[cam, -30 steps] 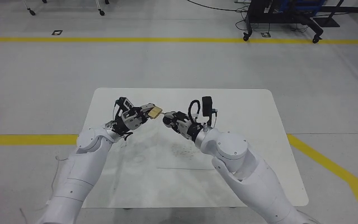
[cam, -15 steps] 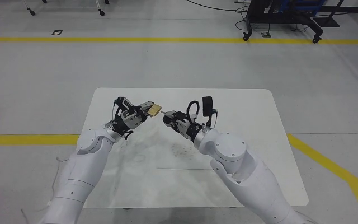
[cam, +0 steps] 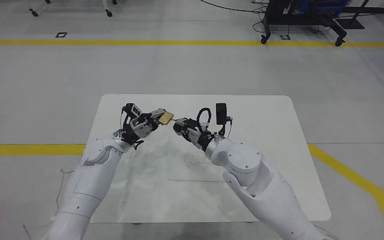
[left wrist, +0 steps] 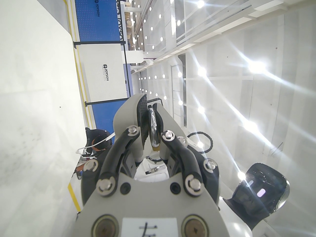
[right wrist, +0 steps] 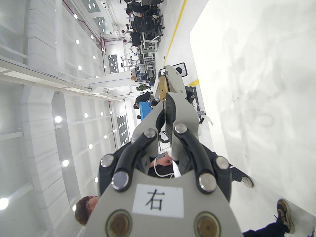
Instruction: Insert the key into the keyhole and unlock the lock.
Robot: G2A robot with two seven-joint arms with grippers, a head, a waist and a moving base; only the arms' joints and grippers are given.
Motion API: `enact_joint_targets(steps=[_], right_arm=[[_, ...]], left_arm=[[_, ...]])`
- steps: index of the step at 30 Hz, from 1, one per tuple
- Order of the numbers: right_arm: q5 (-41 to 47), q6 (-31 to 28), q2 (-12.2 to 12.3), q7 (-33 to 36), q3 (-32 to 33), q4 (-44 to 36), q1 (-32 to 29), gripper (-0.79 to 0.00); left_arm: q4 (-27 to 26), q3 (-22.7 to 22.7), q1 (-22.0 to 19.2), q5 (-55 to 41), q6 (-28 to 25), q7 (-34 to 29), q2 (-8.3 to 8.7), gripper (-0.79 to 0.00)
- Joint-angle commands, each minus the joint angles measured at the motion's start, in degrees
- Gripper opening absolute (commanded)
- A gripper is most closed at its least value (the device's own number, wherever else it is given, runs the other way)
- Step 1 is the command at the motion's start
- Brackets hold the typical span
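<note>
Above the white table (cam: pixel 270 126), my left gripper (cam: pixel 156 118) is shut on a brass padlock (cam: pixel 166 117). In the left wrist view the padlock's steel shackle (left wrist: pixel 152 127) is pinched between that gripper's pads (left wrist: pixel 141 114). My right gripper (cam: pixel 179 125) faces the lock from the other side, its fingers closed on the key, of which a thin tip (cam: pixel 174 122) shows pointing at the lock. In the right wrist view the padlock's brass body (right wrist: pixel 162 88) sits just beyond my right gripper (right wrist: pixel 166 99). The keyhole is hidden.
Both arms meet over the table's back middle. A black wrist camera module (cam: pixel 222 112) sticks up behind the right gripper. Bare tabletop lies to the right and toward the front edge (cam: pixel 210 221).
The right gripper has crept slightly left toward the padlock. The left gripper and lock have barely shifted.
</note>
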Motion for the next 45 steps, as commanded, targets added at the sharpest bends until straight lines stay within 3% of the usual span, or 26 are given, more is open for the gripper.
enact_joint_targets(steps=[1,27,31,38,41,45], right_arm=[[-0.1,0.1,-0.1,-0.2,0.0,0.0,0.0,-0.785],[-1.4,-0.7,-1.9,-3.6,-1.1,0.7,0.8,-0.785],[-0.6,-1.4,-2.0,-2.8,-1.0,0.3,0.6,-0.785],[-0.6,-1.4,-2.0,-2.8,-1.0,0.3,0.6,-0.785],[-0.5,-1.8,-2.0,-3.0,-0.9,0.3,0.4,-0.785],[-0.1,-6.0,-2.7,-11.0,-1.6,-1.1,-3.6,-0.785]], left_arm=[[-0.1,-0.2,0.1,0.4,-0.8,0.7,-0.04,-0.785],[-3.3,-1.0,2.6,1.9,-3.7,6.0,-0.62,-0.785],[-2.7,-1.4,2.4,-1.5,-0.2,7.8,-0.84,-0.785],[-2.5,-1.4,2.6,-1.7,0.1,8.1,-0.85,-0.785],[-2.9,-0.4,2.3,1.6,2.8,10.0,-0.87,-0.785],[-2.2,0.8,1.7,-2.4,6.5,9.8,-1.42,-0.785]])
